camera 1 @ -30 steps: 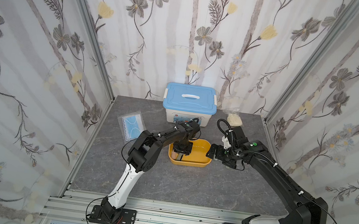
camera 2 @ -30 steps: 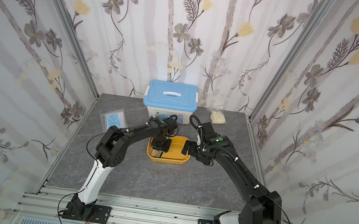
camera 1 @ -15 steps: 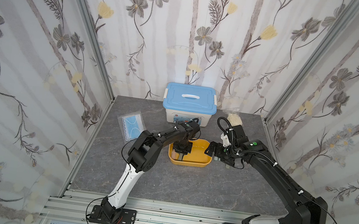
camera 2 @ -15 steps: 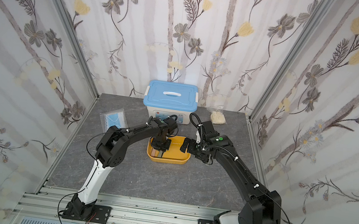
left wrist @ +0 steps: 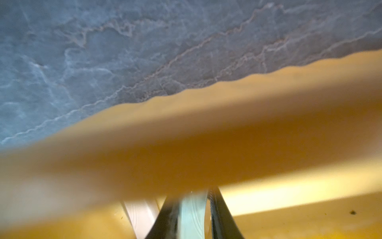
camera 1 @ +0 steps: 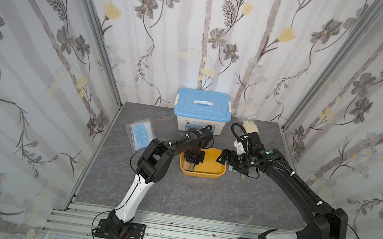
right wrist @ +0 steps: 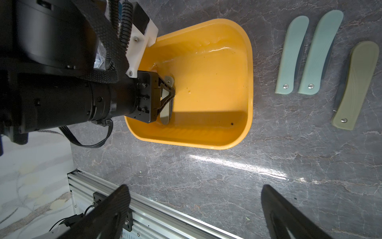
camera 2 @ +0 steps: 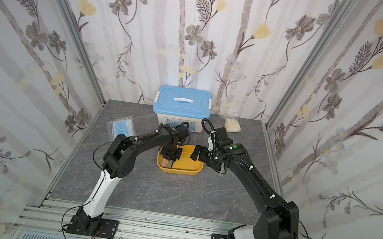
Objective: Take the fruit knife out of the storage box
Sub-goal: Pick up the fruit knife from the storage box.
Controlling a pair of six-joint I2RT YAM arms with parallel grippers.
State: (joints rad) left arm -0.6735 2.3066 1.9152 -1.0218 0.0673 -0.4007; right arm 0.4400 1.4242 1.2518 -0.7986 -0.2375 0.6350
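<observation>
Right wrist view: my left gripper [right wrist: 173,94] pinches the fruit knife [right wrist: 165,119], its length along the storage box [right wrist: 227,142] end wall; my right gripper [right wrist: 195,187] spread.

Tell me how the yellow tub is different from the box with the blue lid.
The yellow tub has no lid; the box wears a blue one. The tub is shallower and smaller than the box. The tub sits in front of the box. Both have rounded corners.
</observation>
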